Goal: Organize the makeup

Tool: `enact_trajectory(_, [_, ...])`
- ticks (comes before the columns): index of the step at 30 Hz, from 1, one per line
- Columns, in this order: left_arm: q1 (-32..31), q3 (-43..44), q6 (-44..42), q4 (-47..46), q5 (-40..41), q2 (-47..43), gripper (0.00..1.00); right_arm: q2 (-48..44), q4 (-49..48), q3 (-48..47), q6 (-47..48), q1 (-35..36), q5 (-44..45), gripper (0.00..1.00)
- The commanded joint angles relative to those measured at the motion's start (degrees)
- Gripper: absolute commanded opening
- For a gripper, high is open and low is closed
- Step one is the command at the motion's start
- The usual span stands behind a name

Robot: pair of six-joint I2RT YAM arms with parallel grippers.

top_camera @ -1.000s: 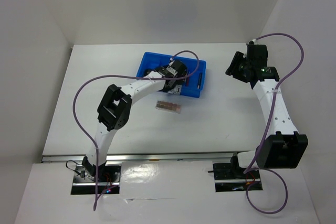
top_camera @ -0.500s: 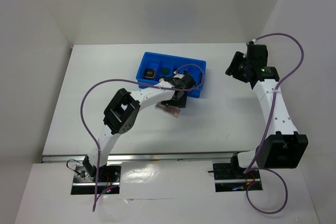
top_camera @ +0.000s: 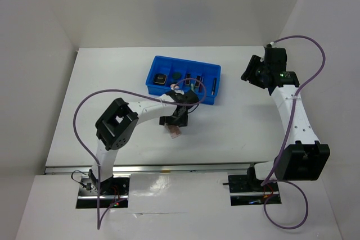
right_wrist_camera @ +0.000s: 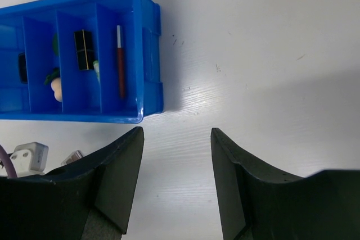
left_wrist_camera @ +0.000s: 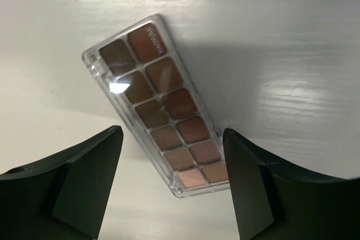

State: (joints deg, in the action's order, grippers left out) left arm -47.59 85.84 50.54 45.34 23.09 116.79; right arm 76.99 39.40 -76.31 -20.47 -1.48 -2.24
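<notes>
The pinkish flat palette point(left_wrist_camera: 159, 100) lies on the white table in its clear case; in the top view point(top_camera: 174, 132) only its near end shows, below the tray. My left gripper point(left_wrist_camera: 171, 132) is open right above it, with the palette's near end between the fingers and no touch visible; it also shows in the top view point(top_camera: 173, 121). The blue tray point(top_camera: 153, 71) holds the black square compact point(top_camera: 161, 78), the dark green round piece point(top_camera: 176, 75), the peach sponge point(right_wrist_camera: 57, 87), a black-gold case point(right_wrist_camera: 84, 49) and the thin pencil point(right_wrist_camera: 119, 60). My right gripper point(right_wrist_camera: 177, 131) is open and empty.
The right gripper point(top_camera: 253, 74) hangs over bare table to the right of the tray point(right_wrist_camera: 147, 54). White walls close the table at the back and on both sides. The left arm's purple cable point(top_camera: 90, 102) loops over the left half of the table.
My left gripper has come out of the tray and moved toward the near edge, over the palette. The palette now lies nearer and turned. The right arm has not moved.
</notes>
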Motion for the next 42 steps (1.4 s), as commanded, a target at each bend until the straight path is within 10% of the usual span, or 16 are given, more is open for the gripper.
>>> enact_trajectory(1, [0.2,-2.6,3.7,1.6,-1.0,-3.3,0.86,-1.0,-1.8,-0.1,0.7,0.2,-0.5,0.59])
enact_trajectory(9, [2.0,-11.5,4.9,-5.0,-7.9,-7.5,1.00,-1.0,-1.8,0.5,0.7,0.2,-1.0,0.60])
enact_trajectory(28, [6.1,-15.4,0.4,-7.2,-9.3,-14.8,0.29,-0.4,-1.8,0.5,0.7,0.2,-0.5,0.60])
enact_trajectory(42, [12.2,5.1,-21.5,1.6,-2.3,-22.6,0.22,1.3,-2.8,-0.6,0.2,0.2,-1.0,0.60])
